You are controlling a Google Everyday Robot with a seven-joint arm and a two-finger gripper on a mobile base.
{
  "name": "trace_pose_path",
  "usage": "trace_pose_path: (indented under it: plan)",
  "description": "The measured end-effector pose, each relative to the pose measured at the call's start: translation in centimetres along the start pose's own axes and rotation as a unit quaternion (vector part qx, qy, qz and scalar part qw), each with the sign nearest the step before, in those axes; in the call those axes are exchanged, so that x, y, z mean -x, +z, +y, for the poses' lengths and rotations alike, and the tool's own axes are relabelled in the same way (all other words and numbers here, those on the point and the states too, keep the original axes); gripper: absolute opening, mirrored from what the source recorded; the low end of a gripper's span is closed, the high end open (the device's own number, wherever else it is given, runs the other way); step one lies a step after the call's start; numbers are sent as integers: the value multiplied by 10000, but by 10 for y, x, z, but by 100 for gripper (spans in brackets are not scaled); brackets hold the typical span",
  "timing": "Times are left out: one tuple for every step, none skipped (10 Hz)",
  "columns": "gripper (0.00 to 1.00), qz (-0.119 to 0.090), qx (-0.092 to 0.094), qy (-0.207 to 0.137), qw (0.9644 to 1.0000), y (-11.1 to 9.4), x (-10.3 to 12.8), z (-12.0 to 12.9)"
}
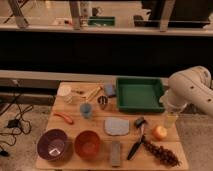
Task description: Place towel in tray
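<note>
The towel (116,126), a pale grey-blue cloth, lies flat on the wooden table (75,127), just in front of the dark green tray (139,94) at the back right. The tray holds nothing. My white arm (192,90) comes in from the right. Its gripper (170,118) hangs at the table's right edge, beside the tray's front right corner and well to the right of the towel. The gripper holds nothing and touches neither towel nor tray.
Beside the towel lie a black brush (136,140), an orange fruit (159,132) and a dark bunch (160,152). A purple bowl (52,145), an orange bowl (88,144) and a grey block (116,152) line the front. Cups (86,110) and a blue-grey pad (109,90) sit left of the tray.
</note>
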Motion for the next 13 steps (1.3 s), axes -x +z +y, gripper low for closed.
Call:
trace_pose_path:
  plan:
    - [80, 0, 0, 0, 10000, 0, 0, 0]
    - [80, 0, 0, 0, 10000, 0, 0, 0]
    - [80, 0, 0, 0, 10000, 0, 0, 0]
    - [80, -2, 0, -15, 10000, 0, 0, 0]
    - [80, 5, 16, -60, 10000, 0, 2, 4]
    - [80, -11, 7, -131, 9999, 0, 9, 9]
    - [80, -32, -3, -237, 9997, 0, 22, 14]
    - [80, -63, -2, -358, 9993, 0, 35, 18]
    - [80, -49, -13, -463, 9989, 0, 41, 22]
    - [80, -48, -22, -574, 9983, 0, 50, 29]
    - [80, -52, -39, -774, 9970, 0, 67, 36]
    - [80, -39, -58, -909, 9958, 0, 77, 42]
    - [80, -27, -60, -1008, 9949, 2, 83, 47]
